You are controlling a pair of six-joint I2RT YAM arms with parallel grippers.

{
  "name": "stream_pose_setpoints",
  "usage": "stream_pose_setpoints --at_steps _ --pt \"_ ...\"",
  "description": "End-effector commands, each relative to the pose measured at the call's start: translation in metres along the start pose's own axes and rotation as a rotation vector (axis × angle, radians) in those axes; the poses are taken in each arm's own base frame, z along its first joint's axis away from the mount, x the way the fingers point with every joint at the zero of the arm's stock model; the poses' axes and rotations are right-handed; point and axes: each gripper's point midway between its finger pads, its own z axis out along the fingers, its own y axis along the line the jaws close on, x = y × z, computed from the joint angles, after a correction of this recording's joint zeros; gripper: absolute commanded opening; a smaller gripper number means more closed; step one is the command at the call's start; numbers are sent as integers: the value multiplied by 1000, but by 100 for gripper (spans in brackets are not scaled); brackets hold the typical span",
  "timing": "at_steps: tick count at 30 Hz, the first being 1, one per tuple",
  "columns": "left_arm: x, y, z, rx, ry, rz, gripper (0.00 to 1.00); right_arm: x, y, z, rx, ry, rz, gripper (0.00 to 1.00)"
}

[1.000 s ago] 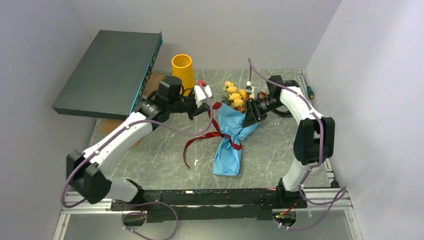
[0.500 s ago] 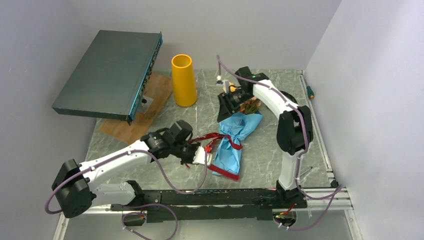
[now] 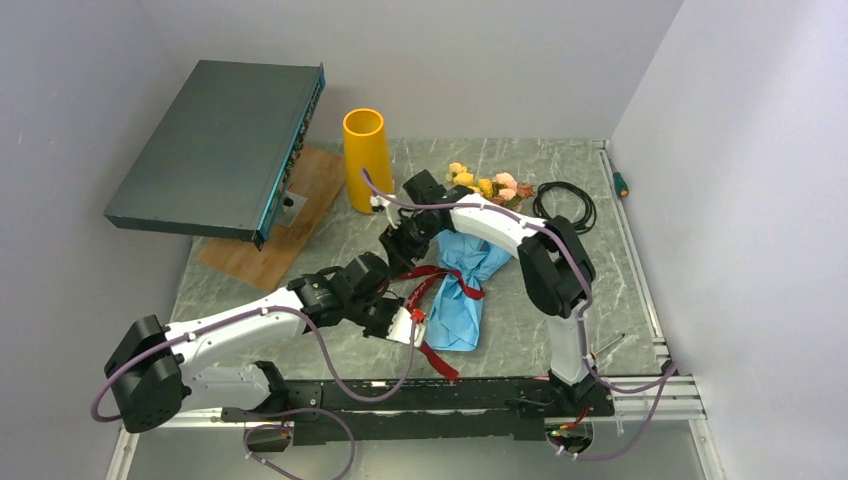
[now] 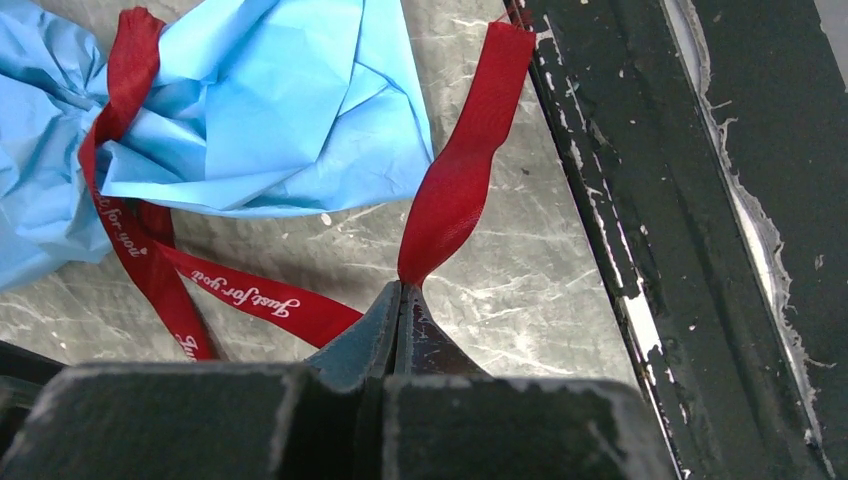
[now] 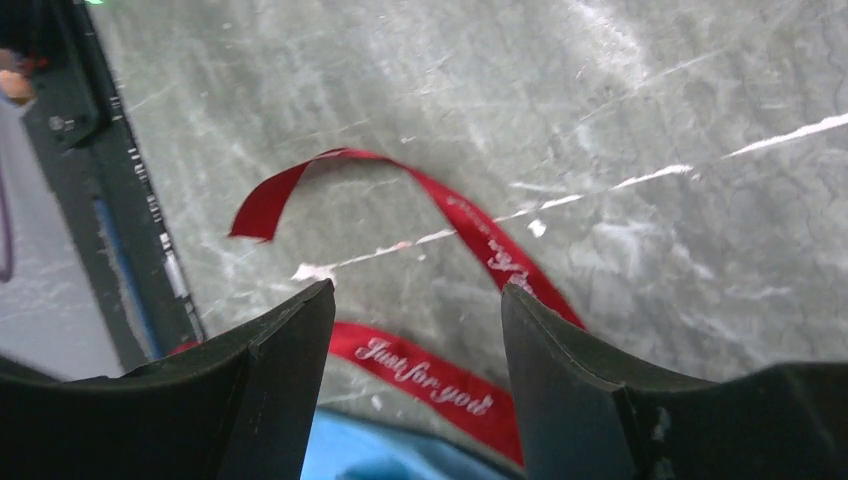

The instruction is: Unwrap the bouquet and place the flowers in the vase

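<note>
Clamping glossy red ribbon (image 4: 455, 190) in shut left jaws, 8 o'clock of crinkled blue bouquet (image 3: 465, 300). Holding right jaws apart (matte black wedges) over veined bench (image 5: 650, 90).

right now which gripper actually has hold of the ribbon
The left gripper: its jaws are pinched shut on the red ribbon. The right gripper stands open above the table, holding nothing.

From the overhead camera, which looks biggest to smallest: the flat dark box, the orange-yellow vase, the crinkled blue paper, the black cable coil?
1. flat dark box, by far
2. crinkled blue paper
3. orange-yellow vase
4. black cable coil, close to the vase, so unsure
</note>
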Motion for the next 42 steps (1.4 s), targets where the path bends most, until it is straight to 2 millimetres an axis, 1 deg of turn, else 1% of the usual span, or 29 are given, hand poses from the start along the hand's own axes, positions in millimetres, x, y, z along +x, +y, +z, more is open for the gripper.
stream_pose_setpoints --at_steps 1,3,6,9,12,14,15,16,18,19,21,23,25,27,29,31,34,37,40,42 --pt "-11 7 3 -15 -35 -43 0 -16 -27 21 101 -45 -64 67" --pt "-12 7 3 -15 -41 -59 0 -12 -31 30 124 -32 -88 71" --pt "-11 6 4 -15 -35 -68 0 -3 -34 41 138 6 -109 72" --pt "-10 6 4 -16 -32 -69 0 11 -39 48 160 44 -126 72" --pt "-10 6 3 -16 -27 -70 0 28 -44 50 175 86 -131 68" --pt "-8 7 4 -21 -20 -78 0 41 -46 50 184 112 -139 62" --pt "-6 8 4 -32 -13 -87 0 45 -47 48 192 117 -145 56" --pt "-3 10 5 -43 -4 -105 0 47 -47 47 198 120 -150 46" --pt "1 15 5 -65 6 -141 0 47 -46 41 202 118 -158 18" --pt "3 18 4 -74 6 -165 0 42 -44 35 206 105 -161 1" --pt "4 25 1 -94 -2 -209 0 30 -43 19 213 63 -155 0" --pt "6 32 -2 -114 -6 -242 0 14 -42 -4 202 1 -125 0" --pt "10 39 -5 -132 -6 -263 0 -3 -40 -32 178 -77 -80 0" --pt "11 45 -7 -147 -6 -269 0 -22 -37 -66 153 -177 -33 0" --pt "13 48 -7 -154 -8 -272 0 -37 -35 -96 123 -264 12 0" --pt "15 50 -4 -153 -7 -275 0 -48 -30 -122 101 -324 36 0" --pt "18 54 -2 -157 -4 -288 0 -59 -23 -154 92 -391 52 0" --pt "21 61 -3 -176 -3 -310 0 -63 -13 -184 108 -452 51 0" --pt "24 71 -9 -200 -9 -356 0 -61 -10 -213 140 -500 61 0" --pt "24 81 -18 -232 -23 -398 0 -55 -8 -233 162 -520 79 0"
